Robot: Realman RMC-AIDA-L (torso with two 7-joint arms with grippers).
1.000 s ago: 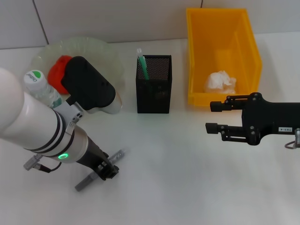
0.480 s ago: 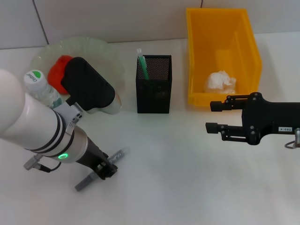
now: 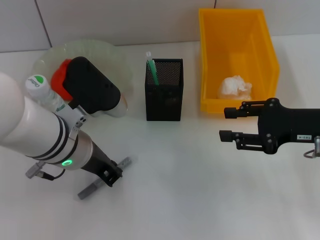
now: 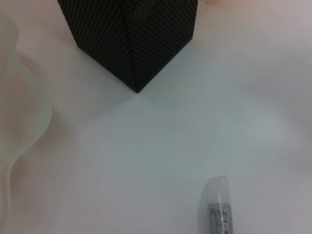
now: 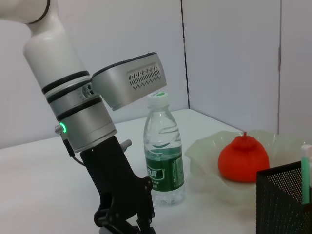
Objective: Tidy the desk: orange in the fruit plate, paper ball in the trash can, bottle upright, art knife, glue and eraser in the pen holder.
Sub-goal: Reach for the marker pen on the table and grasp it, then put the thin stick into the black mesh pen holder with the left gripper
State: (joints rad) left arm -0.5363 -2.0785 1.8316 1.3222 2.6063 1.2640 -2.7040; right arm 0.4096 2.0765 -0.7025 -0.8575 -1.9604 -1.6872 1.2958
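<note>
- Left gripper [image 3: 111, 176]: I have it low over the table [image 3: 190, 200] near the front left corner, its dark fingers closing on the art knife [image 3: 102, 181].
- Art knife: a slim grey tool lying slantwise under that gripper, one end toward the front edge and the other toward the table's middle. My left wrist view shows only its pale translucent tip, with bare table around it.
- Right gripper [image 3: 223, 124]: I see it over the right side of the table, fingers spread and holding nothing, just in front of the trash can [image 3: 235, 30].
- Trash can: a yellow bin at the back right, with the crumpled white paper ball [image 3: 235, 87] lying inside near its front wall.
- Pen holder [image 3: 164, 90]: a black mesh box at the back centre, standing upright, with a green-and-white stick-shaped item [image 3: 151, 68] leaning inside. I cannot tell whether that is the glue.
- Fruit plate [image 3: 102, 52]: a pale translucent dish at the back left, partly covered by my left arm, with the orange [image 3: 60, 73] resting in it.
- Bottle [image 3: 42, 92]: clear, with a green label and white cap, standing upright just beside the plate on its left-edge side.
</note>
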